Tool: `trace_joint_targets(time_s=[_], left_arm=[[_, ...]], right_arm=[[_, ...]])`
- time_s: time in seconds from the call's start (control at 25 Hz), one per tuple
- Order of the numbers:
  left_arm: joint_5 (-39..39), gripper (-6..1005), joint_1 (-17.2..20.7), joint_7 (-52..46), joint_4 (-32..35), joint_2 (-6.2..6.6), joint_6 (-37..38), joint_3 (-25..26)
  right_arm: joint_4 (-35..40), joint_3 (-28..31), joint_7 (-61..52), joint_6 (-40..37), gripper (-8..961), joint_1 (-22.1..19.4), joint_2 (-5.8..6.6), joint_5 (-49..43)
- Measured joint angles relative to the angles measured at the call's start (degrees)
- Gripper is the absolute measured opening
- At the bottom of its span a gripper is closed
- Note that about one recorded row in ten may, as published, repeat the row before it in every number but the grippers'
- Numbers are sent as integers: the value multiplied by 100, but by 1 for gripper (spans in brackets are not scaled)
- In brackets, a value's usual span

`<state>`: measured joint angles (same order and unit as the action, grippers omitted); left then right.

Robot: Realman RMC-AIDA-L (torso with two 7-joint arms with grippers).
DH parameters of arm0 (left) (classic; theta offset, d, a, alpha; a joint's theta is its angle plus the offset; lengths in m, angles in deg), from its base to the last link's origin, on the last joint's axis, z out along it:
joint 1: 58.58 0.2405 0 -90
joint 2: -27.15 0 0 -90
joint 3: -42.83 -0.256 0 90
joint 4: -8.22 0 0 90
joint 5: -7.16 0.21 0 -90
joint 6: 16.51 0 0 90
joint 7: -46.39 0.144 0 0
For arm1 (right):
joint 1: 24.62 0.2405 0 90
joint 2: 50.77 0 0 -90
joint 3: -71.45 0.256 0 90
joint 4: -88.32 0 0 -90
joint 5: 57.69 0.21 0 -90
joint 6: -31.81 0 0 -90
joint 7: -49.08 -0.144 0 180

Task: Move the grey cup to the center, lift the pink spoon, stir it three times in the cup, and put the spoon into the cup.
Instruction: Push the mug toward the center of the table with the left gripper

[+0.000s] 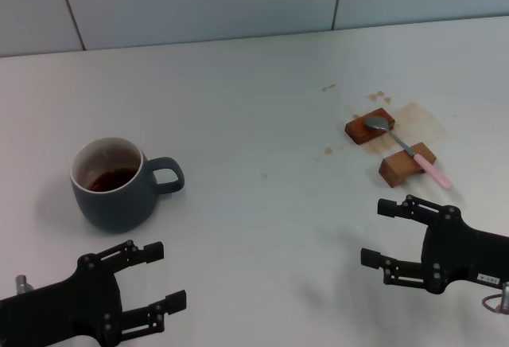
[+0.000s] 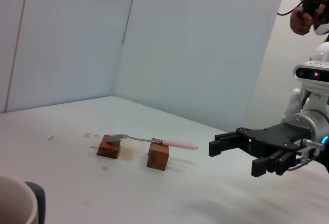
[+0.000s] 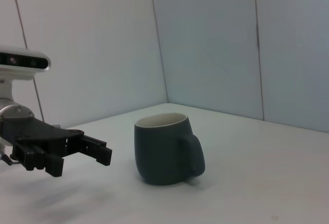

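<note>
Cup (image 1: 109,185), grey and holding dark liquid, standing upright on the left of the white table (image 1: 254,84), handle turned toward the middle. Spoon (image 1: 407,150) lying well apart on the right, bridged across two wooden blocks (image 1: 370,127), metal bowl on the far block, pink handle overhanging the near one. Brown stains around the blocks. Left gripper (image 1: 157,278) hovering just in front of the cup, fingers spread, holding nothing. Right gripper (image 1: 378,233) hovering near the blocks, fingers likewise spread and empty, touching neither spoon nor block.
</note>
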<state>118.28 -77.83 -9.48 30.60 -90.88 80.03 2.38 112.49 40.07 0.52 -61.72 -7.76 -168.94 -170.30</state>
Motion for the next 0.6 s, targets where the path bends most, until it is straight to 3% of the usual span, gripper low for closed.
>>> trace_joint_targets(time_s=[0.6], left_arm=[[-13, 716, -95, -130, 37, 118, 87, 139]], right_arm=[[-9, 9, 5, 37, 814, 53, -12, 11]])
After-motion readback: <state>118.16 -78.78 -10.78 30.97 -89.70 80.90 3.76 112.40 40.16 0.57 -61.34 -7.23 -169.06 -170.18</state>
